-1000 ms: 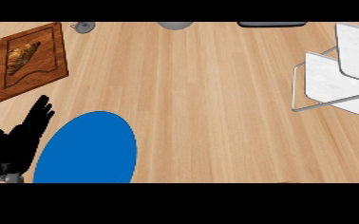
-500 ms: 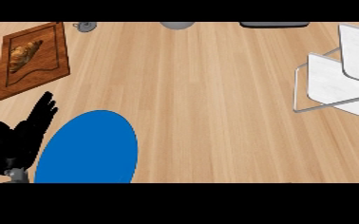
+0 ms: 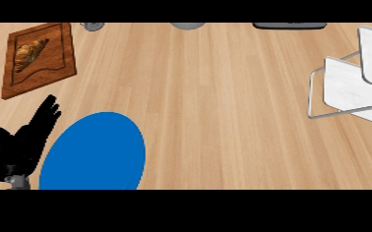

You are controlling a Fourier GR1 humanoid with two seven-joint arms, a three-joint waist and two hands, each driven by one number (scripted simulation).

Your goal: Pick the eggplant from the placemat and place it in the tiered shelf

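Note:
A blue oval placemat (image 3: pixel 94 153) lies at the lower left of the counter, and no eggplant shows on it or anywhere else. My left hand (image 3: pixel 33 132) stands at the left edge beside the placemat, fingers straight and pointing up, holding nothing. The white tiered shelf (image 3: pixel 341 84) with a metal frame sits at the right edge, partly cut off. My right hand is out of sight.
A wooden board (image 3: pixel 40 59) with a croissant (image 3: pixel 29 53) on it lies at the upper left. Small grey objects (image 3: pixel 187 25) and a dark flat item (image 3: pixel 289 25) line the far edge. Bare wooden counter (image 3: pixel 218 108) spreads between placemat and shelf.
The view has shifted slightly, so everything sits a little further right in the picture. My left hand keeps its open pose beside the placemat.

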